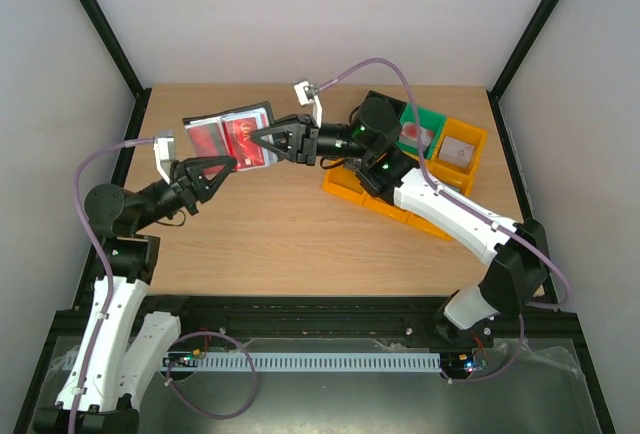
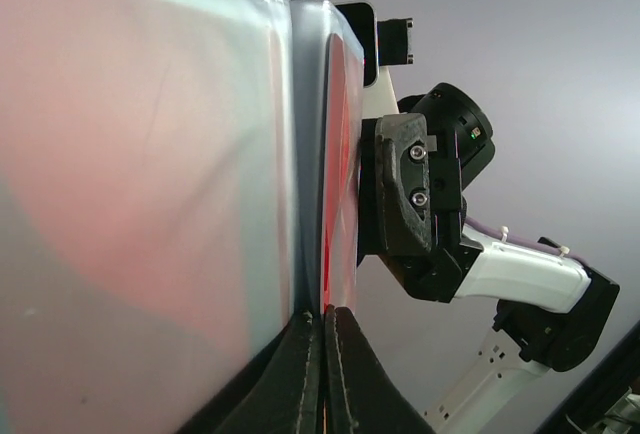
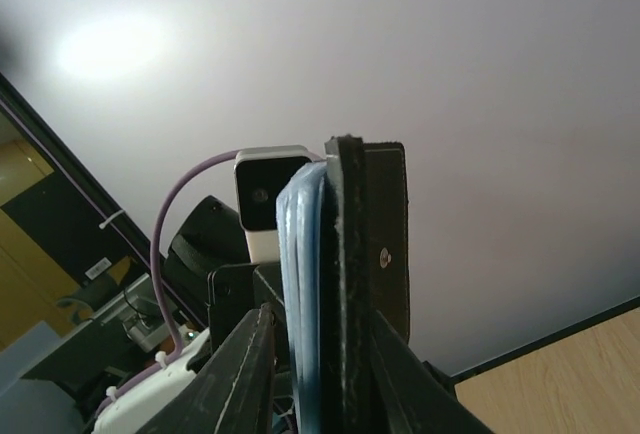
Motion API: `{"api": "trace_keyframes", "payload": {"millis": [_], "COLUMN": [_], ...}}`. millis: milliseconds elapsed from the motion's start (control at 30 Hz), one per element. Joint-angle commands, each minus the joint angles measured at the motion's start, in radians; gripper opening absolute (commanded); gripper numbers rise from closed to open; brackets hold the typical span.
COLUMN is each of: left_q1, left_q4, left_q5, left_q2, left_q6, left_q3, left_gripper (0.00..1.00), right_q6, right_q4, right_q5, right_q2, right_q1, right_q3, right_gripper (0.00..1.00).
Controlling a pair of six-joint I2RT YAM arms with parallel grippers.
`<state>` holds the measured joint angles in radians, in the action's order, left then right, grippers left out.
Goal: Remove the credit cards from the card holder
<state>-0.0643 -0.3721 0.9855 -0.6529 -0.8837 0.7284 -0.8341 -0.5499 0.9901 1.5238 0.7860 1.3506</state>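
Pinching card holder (image 1: 215, 137) at 6 o'clock in fully closed left gripper (image 1: 226, 164), right gripper open around it at 3 o'clock, likely bracing it open for pulling credit cards (image 1: 246, 145).

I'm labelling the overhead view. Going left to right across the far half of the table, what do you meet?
In order: left arm's white camera → open card holder → right arm's white camera → green bin → rightmost yellow bin.
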Motion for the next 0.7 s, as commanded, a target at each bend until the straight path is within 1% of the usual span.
{"api": "trace_keyframes", "payload": {"millis": [0, 267, 367, 500, 633, 667], "left_q1": [0.012, 0.015, 0.015, 0.015, 0.015, 0.015], "left_q4": [-0.007, 0.003, 0.020, 0.013, 0.015, 0.014], "left_q5": [-0.007, 0.000, 0.001, 0.003, 0.005, 0.005], "left_q2": [0.011, 0.011, 0.012, 0.012, 0.012, 0.013], "left_q6": [0.013, 0.038, 0.054, 0.056, 0.056, 0.058], "left_q3": [0.009, 0.021, 0.025, 0.028, 0.028, 0.028], "left_gripper": [0.02, 0.02, 0.02, 0.02, 0.02, 0.02], "right_q6": [0.044, 0.066, 0.079, 0.100, 0.119, 0.129], "right_q4": [0.023, 0.060, 0.080, 0.119, 0.150, 0.164], "right_q5": [0.048, 0.065, 0.072, 0.080, 0.086, 0.085], "right_q2": [-0.063, -0.068, -0.068, -0.077, -0.082, -0.084], "right_q1": [-0.011, -0.026, -0.030, -0.043, -0.046, -0.048], "right_q3": [-0.019, -0.010, -0.002, -0.001, 0.008, 0.012], "right_gripper": [0.23, 0.23, 0.17, 0.15, 0.02, 0.02]}}
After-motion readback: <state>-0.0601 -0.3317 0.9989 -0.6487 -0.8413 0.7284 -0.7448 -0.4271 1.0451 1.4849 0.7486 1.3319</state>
